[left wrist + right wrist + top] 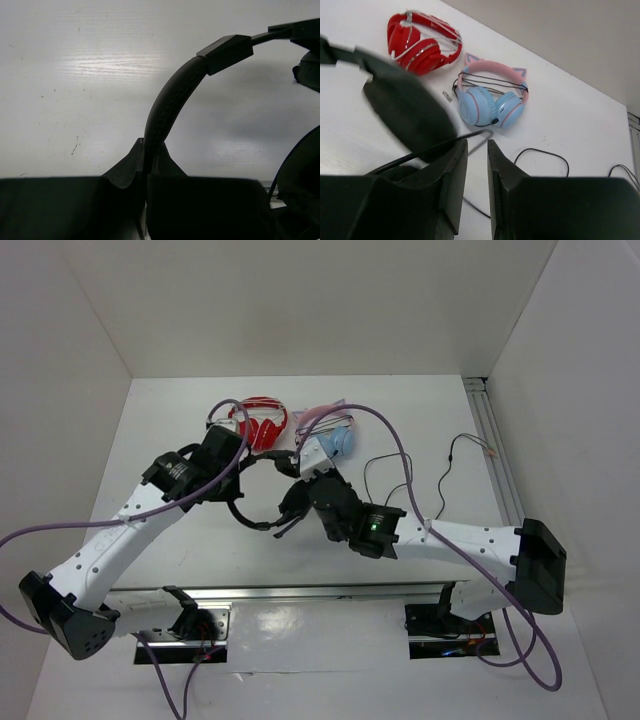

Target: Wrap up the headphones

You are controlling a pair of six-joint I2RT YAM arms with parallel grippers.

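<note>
1. Worktop (150, 440) edges: white walls (300, 310) close it at 9, 12 and 3 o'clock in the top view. A metal rail (497, 460) runs along the 3 o'clock edge, and a second rail (300, 592) runs across the 6 o'clock edge between the arm bases.
2. The widest bare surface lies between the two arms, toward 6 o'clock of the pincers. Toward 3 o'clock, thin loose wire lies on the surface short of the rail.
3. At 12 o'clock the red headphones (258, 423) and the light-blue headphones (332, 440) lie near each other, close to the back wall and just beyond both arm tips.
4. The headphones (170, 100) are at the middle of the worktop, between the two arm tips.
5. In the left wrist view the headband rises from the fingers and bends toward 2 o'clock, ending at its slider block. In the top view the band bows out toward 8 o'clock; its long axis under the arms cannot be told.
6. The left pincer (146, 152) is clamped on the headband.
7. The right pincer (477, 160) stands slightly parted with nothing in the gap. The cable (435, 147) runs just past its tips, and a blurred earcup sits at 10 o'clock of them.
</note>
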